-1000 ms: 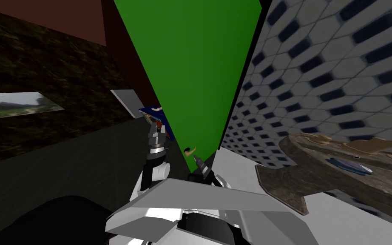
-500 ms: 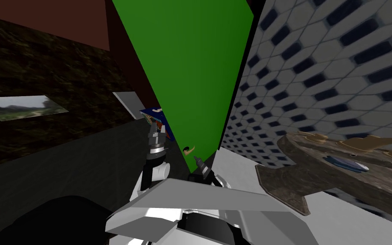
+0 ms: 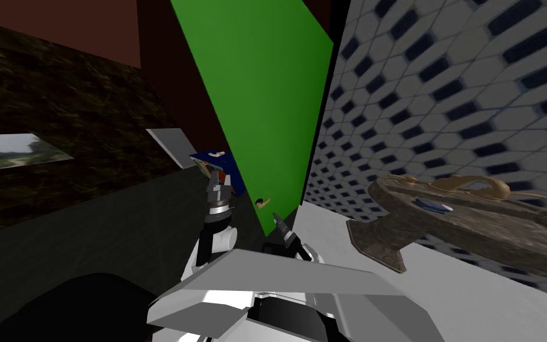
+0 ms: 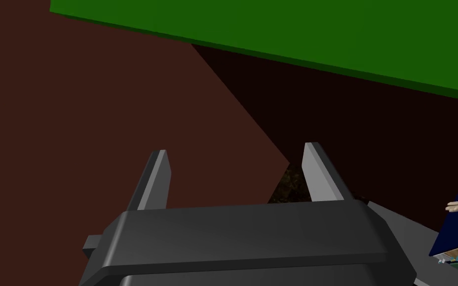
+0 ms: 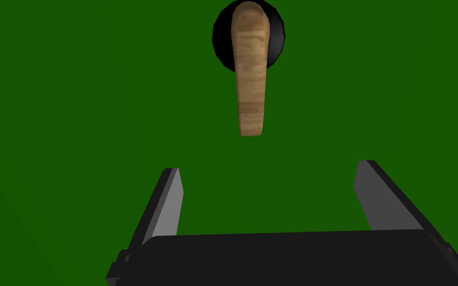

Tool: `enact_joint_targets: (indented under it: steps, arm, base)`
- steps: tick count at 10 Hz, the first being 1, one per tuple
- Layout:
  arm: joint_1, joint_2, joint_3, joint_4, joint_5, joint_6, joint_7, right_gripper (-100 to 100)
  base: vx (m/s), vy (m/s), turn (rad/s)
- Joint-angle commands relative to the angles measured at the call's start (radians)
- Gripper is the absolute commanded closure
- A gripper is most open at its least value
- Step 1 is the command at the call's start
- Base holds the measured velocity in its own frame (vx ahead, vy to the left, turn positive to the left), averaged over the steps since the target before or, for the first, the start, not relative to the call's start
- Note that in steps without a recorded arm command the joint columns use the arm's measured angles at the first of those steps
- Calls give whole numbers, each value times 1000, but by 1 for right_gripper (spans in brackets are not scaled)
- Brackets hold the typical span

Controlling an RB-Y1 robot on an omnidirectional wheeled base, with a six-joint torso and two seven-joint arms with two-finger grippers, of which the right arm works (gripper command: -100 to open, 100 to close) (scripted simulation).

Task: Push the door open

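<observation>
Left claw (image 4: 236, 149) is hanging off to the left of the door (image 3: 266, 107), blades apart with nothing between them. It's pointed at the brown wall (image 4: 74, 99) past the door's edge, so I'd leave it out of this.

The right claw (image 5: 267, 169) is the one doing the work. Its blades are also spread and empty, facing square onto the green panel, just short of the tip of the handle (image 5: 250, 74).

My take on doing the push well:
- Put the blades flat on bare panel below the handle, not on the lever, so nothing snags or twists.
- Push near the handle side, far from the hinge, where the door swings easiest.
- Go slow and steady, and let the base follow so the arm doesn't overreach.
- The tiled wall (image 3: 444, 89) and the stone-looking counter (image 3: 397, 237) sit close on the right, so watch the elbow there.

The door is a plain flat slab in solid green with no panels or window. It stands dead ahead between the brown wall and the tiled one. The handle is a wood-coloured lever on a black round plate (image 5: 223, 35), low on the door in the head view. The door looks part-way swung to me, but I can't tell how far.
</observation>
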Motion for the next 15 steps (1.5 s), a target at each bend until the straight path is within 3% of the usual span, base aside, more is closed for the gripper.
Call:
enact_joint_targets:
  steps: [1,5,8,9,10,15]
  arm:
    - [-3,-16,-5,3,0,1,2,-100]
    - [-10,-18,-15,10,0,3,7,-100]
    - [-16,15,-24,16,0,6,11,-100]
    - [-15,8,-23,16,0,4,10,-100]
    - [-15,8,-23,16,0,4,10,100]
    - [-15,8,-23,16,0,4,10,100]
  base:
    - [60,76,42]
    - [141,134,15]
    - [142,157,22]
    - [60,62,-1]
    - [-8,-5,-3]
    - [-13,-14,1]
